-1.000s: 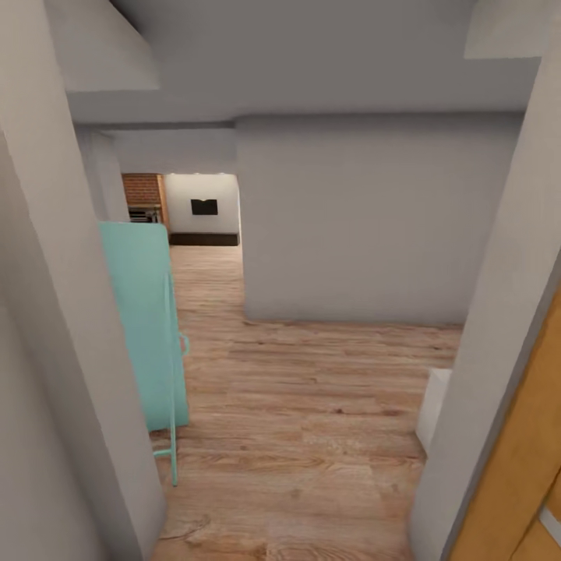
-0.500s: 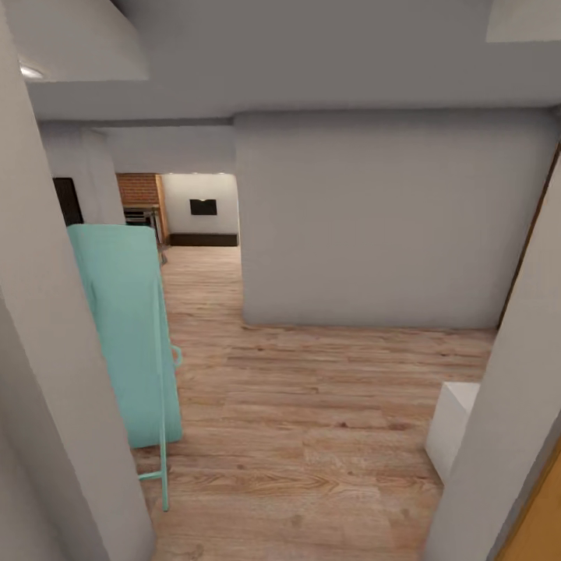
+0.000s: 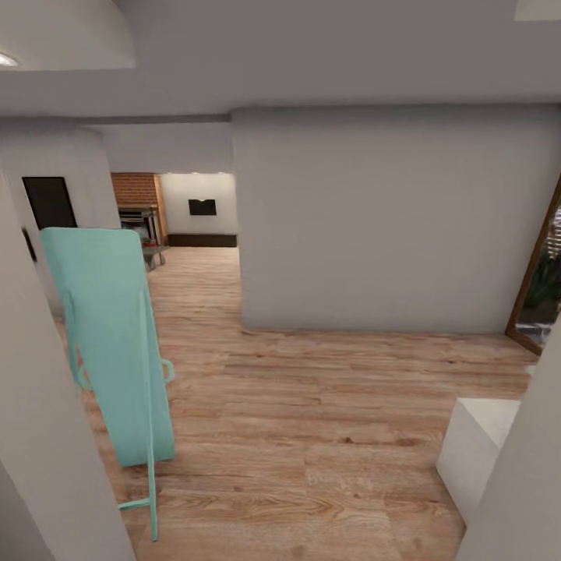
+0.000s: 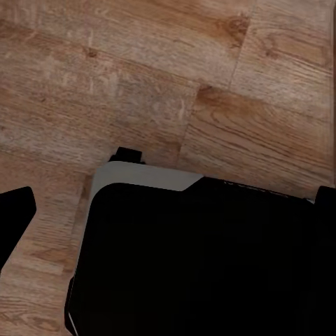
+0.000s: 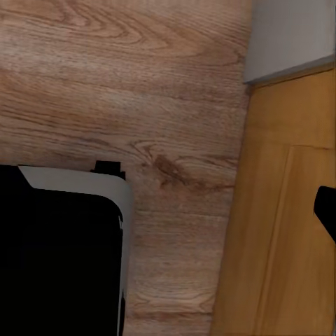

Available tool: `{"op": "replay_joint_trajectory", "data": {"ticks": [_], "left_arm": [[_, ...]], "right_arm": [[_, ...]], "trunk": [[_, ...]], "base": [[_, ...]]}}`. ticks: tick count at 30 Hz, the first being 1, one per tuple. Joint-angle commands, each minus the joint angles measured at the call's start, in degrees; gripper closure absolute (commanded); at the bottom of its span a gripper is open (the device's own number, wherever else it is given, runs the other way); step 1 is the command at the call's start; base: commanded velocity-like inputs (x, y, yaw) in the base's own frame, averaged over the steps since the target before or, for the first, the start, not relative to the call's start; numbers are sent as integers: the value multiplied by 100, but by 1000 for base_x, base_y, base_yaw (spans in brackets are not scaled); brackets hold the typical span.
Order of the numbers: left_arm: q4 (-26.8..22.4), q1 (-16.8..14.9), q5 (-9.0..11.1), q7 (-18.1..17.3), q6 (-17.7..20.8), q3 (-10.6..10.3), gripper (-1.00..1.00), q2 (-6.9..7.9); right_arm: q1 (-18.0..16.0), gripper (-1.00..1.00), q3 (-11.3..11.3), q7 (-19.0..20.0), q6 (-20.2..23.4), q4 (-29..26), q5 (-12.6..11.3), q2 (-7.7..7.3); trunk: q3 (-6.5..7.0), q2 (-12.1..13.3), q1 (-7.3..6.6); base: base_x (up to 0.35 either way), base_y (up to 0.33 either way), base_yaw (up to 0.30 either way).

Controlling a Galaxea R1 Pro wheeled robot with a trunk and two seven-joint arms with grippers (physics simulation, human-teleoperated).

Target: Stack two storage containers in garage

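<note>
The two storage containers are out of view. Far down the passage I see a piece of the living room (image 3: 167,206), with a brick fireplace (image 3: 139,191) and a pale wall. In the left wrist view my left gripper (image 4: 169,210) hangs open over light wood planks and my own dark base, a black fingertip at each side edge and nothing between them. My right gripper (image 5: 168,210) shows one black fingertip (image 5: 326,210) far out at the edge, so it stands open and holds nothing.
A teal leaning panel on a thin frame (image 3: 109,351) stands close at my left, beside a near wall (image 3: 39,436). A grey wall block (image 3: 389,226) faces me, a white box (image 3: 479,444) sits low right, and a wood-framed glass door (image 3: 541,288) lies beyond. A wooden door (image 5: 280,224) is beside my right arm.
The head camera has moved forward through the doorway. The near wall edges and the wooden door slid out of the picture, and the glass door at the right came into sight.
</note>
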Motion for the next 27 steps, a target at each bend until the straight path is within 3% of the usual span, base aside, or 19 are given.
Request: {"op": "replay_joint_trajectory", "data": {"ticks": [1,27], "left_arm": [[0,-1,18,13,2,30,-100,-2],[-4,-1,18,13,2,30,-100,-2]], "right_arm": [[-5,-100,43,-9,-31,18,-31,2],[-5,-100,42,-9,-30,18,-32,13]], "trunk": [[-2,-3,5],[-2,-3,5]], "base": [[322,0,0],[322,0,0]]}}
